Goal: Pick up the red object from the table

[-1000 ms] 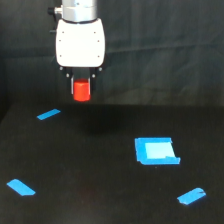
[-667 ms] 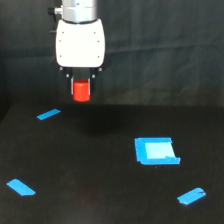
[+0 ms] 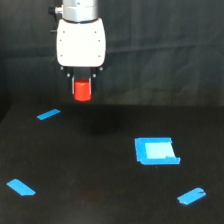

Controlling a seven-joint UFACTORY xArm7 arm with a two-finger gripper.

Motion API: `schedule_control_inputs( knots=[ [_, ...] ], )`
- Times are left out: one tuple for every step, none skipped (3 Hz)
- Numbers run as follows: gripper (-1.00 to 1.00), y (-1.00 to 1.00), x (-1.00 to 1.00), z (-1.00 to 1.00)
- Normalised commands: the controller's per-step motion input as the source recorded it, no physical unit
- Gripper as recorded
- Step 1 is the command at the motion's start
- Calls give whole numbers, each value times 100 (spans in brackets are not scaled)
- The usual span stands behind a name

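Note:
The red object (image 3: 82, 90) is a short red-orange cylinder hanging in the air above the black table (image 3: 100, 165) at the exterior view's upper left. My gripper (image 3: 82, 86) is shut on it from above, under the white housing (image 3: 81, 42). The fingers are dark and mostly hidden against the dark backdrop. The cylinder's lower half sticks out below them, well clear of the table surface.
Blue tape strips lie on the table at the left (image 3: 48, 114), the lower left (image 3: 21, 187) and the lower right (image 3: 191, 196). A blue square patch (image 3: 156, 150) sits right of centre. A black curtain hangs behind.
The gripper and the red object have barely moved; the cylinder stays held at about the same height.

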Motion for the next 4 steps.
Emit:
schedule_control_inputs(
  knots=[
    [-98, 0, -7, 4],
    [-95, -3, -3, 16],
    [-100, -4, 0, 3],
    [-100, -8, -3, -4]
  ],
)
